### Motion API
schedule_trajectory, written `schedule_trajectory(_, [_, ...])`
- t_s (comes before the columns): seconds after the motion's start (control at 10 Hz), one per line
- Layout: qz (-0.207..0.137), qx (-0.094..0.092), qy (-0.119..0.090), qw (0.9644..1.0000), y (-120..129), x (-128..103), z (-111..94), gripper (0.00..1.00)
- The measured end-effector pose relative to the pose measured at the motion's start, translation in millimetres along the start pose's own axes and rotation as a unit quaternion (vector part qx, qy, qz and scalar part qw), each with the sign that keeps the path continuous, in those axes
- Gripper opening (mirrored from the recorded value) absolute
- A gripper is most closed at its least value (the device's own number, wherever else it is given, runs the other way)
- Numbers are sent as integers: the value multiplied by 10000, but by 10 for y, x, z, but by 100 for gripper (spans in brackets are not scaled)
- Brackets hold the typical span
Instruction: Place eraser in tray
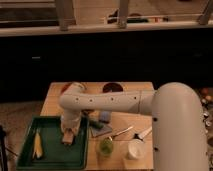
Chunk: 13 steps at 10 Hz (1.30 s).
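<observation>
Dark green and shallow, the round-cornered tray (55, 152) lies lower left on a wooden table (52, 105). Over it hangs the gripper (67, 133), the tan block eraser (66, 139) at its tip; whether it pinches cannot be told. A thin yellow stick (37, 146) lies nearby.

The gripper (67, 134) hangs low over the right part of the tray (50, 161). A tan piece at its tip, likely the eraser (66, 140), cannot be told apart from it, nor whether it touches the tray floor. The arm (105, 101) hides a strip of the table (54, 100) and most of a reddish thing (66, 88) behind its elbow. The robot's white body (180, 130) is cut off at the right and bottom edges.
</observation>
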Motion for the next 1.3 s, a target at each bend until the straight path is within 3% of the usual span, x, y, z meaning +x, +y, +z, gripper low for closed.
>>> schedule_trajectory(1.3, [-115, -99, 72, 9999, -140, -139, -42, 80])
